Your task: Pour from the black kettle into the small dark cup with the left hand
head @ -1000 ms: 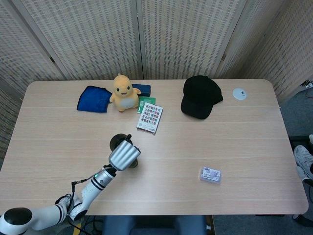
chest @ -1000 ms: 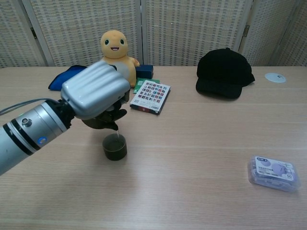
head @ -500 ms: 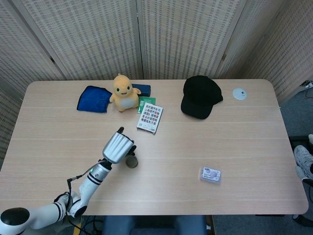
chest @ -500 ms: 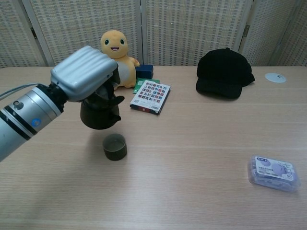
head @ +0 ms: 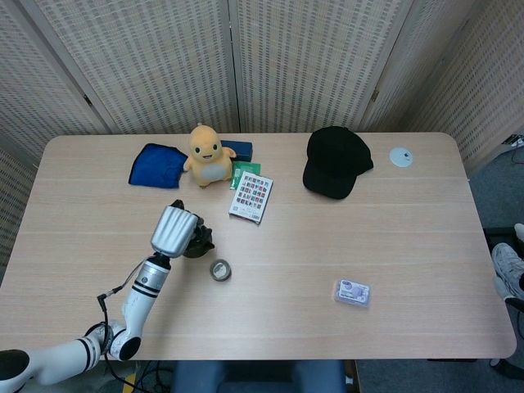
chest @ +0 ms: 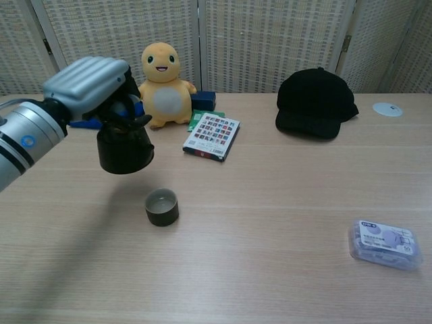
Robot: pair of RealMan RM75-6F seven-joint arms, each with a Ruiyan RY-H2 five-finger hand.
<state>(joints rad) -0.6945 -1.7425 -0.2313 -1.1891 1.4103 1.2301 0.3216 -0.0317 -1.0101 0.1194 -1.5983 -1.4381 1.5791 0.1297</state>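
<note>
The left hand [chest: 86,81] is gripping the black kettle [chest: 125,147] from above, its fingers wrapping the top while the body is hanging below, raised off the table [chest: 270,202]. The kettle is sitting close to upright, its long axis running roughly vertical; in the head view a short dark projection is sticking out from it toward the right [head: 196,240], but whether that is the spout cannot be told. The kettle is hovering to the left of, and farther back than, the small dark cup [chest: 162,206], clearly apart from it. The cup is standing upright on the table with its mouth facing up and a pale inner rim showing.

The right hand is not appearing in either view, so its state cannot be told.

At the far side, a yellow plush toy [chest: 162,84] is sitting upright, facing the near edge, with a blue cloth [head: 157,164] to its left and a dark blue box [head: 238,149] just behind it on the right. A green packet [head: 244,173] is lying beside a patterned booklet [chest: 212,136] whose cover is showing a grid of small pictures; no writing on it is readable. A black cap [chest: 316,102] is resting farther right, and a small white disc [chest: 387,109] near the far right edge. A clear plastic case [chest: 383,244] is lying at the near right; its label is bearing print too small to read apart from what looks like "50".
</note>
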